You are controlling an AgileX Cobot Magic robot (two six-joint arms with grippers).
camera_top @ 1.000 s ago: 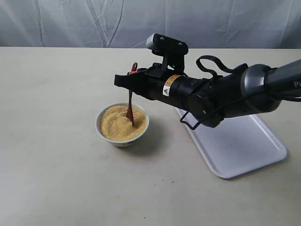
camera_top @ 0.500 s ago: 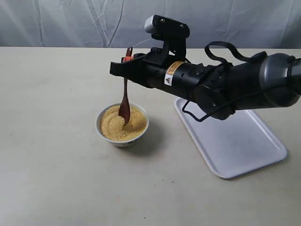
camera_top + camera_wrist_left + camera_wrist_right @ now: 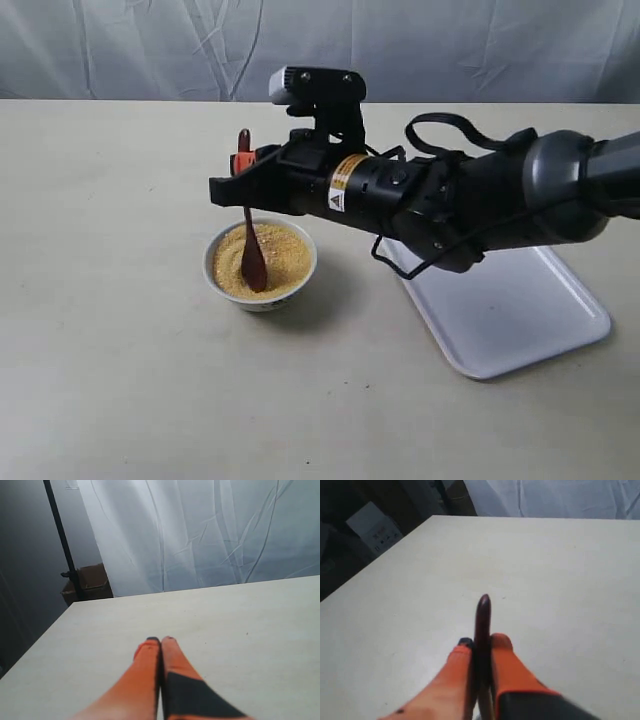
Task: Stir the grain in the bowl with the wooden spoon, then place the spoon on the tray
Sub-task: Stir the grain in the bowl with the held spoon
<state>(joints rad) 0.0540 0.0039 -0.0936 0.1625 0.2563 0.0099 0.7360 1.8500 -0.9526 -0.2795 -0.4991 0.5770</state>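
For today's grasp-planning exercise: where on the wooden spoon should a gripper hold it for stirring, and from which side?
Pinch the slim upper handle of the wooden spoon from the tray side, as the right gripper does: it stands nearly upright, scoop down in the grain.

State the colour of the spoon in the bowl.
Dark reddish-brown spoon, clearest in the exterior view.

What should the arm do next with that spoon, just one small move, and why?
Probably sweep the wooden spoon round through the grain. The right fingers clamp its handle nearly upright and its scoop is dipped in the bowl, so stirring fits; the tray can wait.
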